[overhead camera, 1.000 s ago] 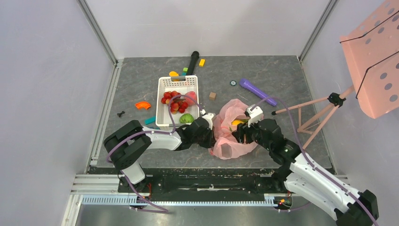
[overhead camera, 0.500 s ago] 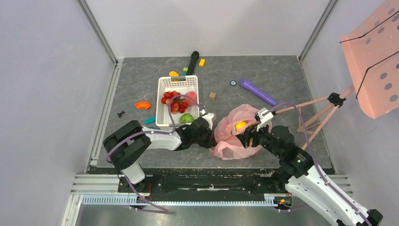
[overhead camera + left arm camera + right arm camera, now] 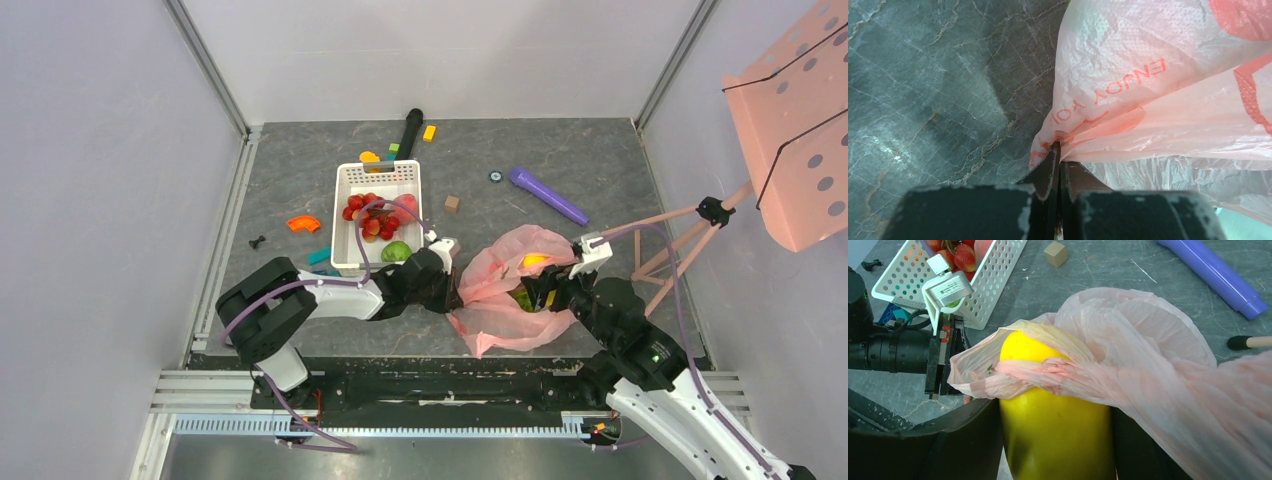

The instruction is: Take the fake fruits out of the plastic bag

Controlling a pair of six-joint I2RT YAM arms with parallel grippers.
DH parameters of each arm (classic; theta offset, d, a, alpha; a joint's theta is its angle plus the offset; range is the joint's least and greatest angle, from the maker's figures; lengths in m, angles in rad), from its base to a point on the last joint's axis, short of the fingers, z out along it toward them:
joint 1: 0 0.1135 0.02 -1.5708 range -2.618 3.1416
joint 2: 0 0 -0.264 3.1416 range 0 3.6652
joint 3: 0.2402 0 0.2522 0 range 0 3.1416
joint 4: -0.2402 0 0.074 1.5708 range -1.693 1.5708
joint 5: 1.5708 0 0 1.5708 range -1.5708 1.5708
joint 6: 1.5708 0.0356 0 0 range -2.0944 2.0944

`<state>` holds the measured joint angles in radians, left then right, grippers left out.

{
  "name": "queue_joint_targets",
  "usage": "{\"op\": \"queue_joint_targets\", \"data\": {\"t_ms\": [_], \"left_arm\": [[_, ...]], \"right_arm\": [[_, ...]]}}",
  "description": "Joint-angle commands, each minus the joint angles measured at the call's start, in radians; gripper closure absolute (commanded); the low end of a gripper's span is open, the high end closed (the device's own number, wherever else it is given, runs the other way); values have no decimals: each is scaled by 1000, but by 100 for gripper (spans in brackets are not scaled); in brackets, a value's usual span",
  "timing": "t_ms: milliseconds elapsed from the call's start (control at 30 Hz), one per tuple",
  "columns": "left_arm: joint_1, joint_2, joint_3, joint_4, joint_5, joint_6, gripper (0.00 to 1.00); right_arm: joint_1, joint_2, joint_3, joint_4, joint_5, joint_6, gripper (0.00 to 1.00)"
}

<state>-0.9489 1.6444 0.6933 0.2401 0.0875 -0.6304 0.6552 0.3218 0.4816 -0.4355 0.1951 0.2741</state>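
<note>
Grey tabletop: left hand pinches pink bag, right hand clamps bag-draped yellow fruit; basket holds berries.

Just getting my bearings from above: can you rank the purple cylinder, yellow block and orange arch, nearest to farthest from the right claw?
From the right gripper:
1. Purple cylinder, just beyond it, toward the back.
2. Yellow block, at the back, to its left.
3. Orange arch, far left, past the white basket.
</note>
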Motion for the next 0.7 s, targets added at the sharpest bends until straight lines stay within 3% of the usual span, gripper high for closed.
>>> {"op": "queue_joint_targets", "data": {"t_ms": [0, 333, 500, 667], "left_arm": [[10, 6, -29, -125, -53, 25, 98], [10, -70, 41, -160, -42, 31, 98], [37, -137, 132, -225, -81, 46, 98], [152, -174, 210, -274, -65, 48, 98]], "right_arm": [[-4, -14, 124, 84, 120, 53, 31], [-5, 290, 212, -85, -386, 5, 39], [-4, 324, 151, -132, -499, 0, 41], [-5, 309, 164, -151, -558, -8, 43]]}}
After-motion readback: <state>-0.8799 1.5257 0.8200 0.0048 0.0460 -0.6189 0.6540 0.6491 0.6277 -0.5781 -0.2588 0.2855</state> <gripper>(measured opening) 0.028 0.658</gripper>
